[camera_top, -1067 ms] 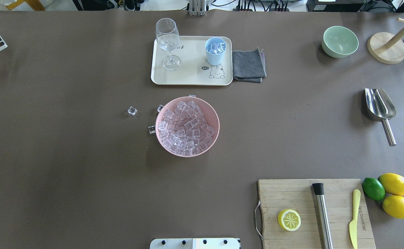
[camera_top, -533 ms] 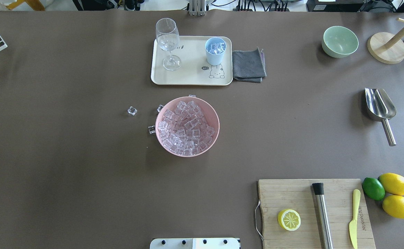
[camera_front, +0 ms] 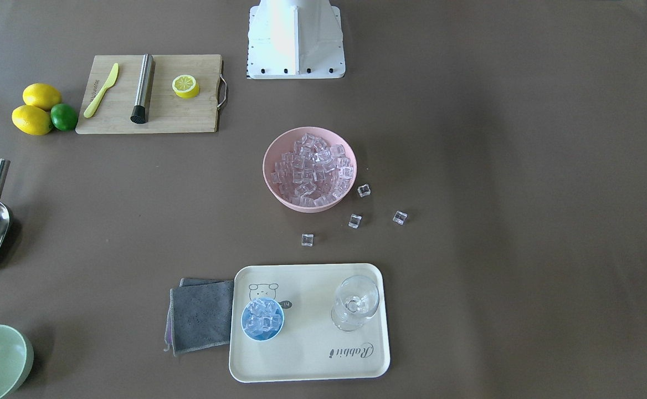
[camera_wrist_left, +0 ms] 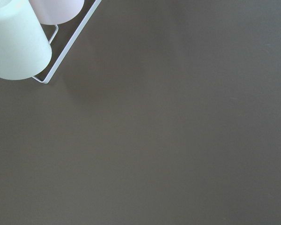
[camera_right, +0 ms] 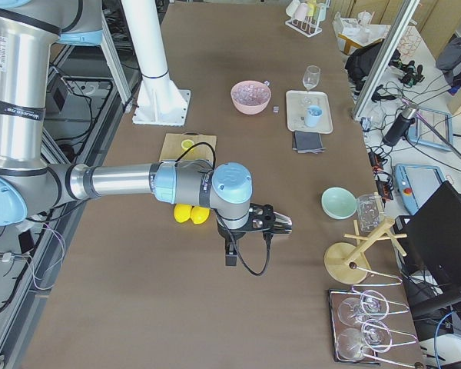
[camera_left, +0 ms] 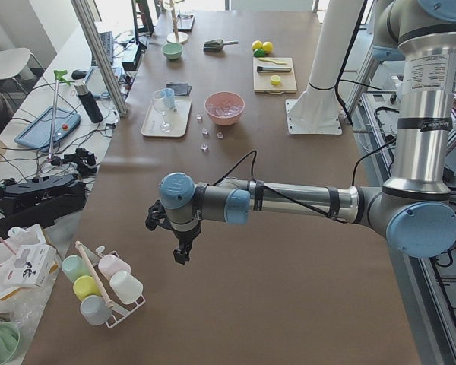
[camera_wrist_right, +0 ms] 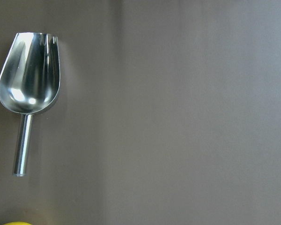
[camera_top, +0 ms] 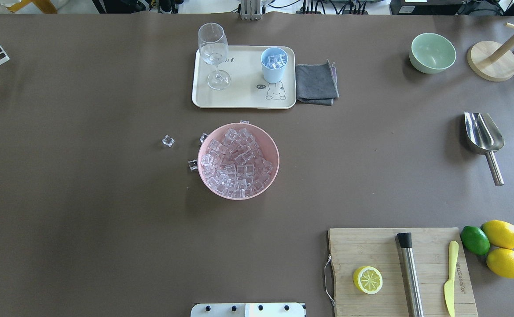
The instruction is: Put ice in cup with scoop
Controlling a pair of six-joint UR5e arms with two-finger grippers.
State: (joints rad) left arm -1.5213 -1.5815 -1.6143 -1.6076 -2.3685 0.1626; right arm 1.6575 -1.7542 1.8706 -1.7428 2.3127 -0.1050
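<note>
The silver scoop [camera_top: 483, 136] lies on the table at the right, handle toward the robot; it also shows in the right wrist view [camera_wrist_right: 30, 75]. The light-blue cup [camera_top: 274, 65] stands on the cream tray [camera_top: 239, 99] and holds ice. More ice [camera_top: 238, 163] fills the pink bowl [camera_top: 204, 176], and loose cubes [camera_top: 168, 141] lie left of it. My left gripper [camera_left: 181, 255] hangs over bare table far to the left. My right gripper [camera_right: 230, 256] hangs near the scoop. I cannot tell whether either gripper is open or shut.
A stemmed glass [camera_top: 214, 53] stands on the tray, a grey cloth [camera_top: 316, 82] beside it. A pale-green bowl [camera_top: 433, 53] and a wooden stand [camera_top: 492, 61] are at the back right. A cutting board [camera_top: 398, 273] with lemon half, steel cylinder and knife is front right. A mug rack [camera_left: 99, 285] is near the left gripper.
</note>
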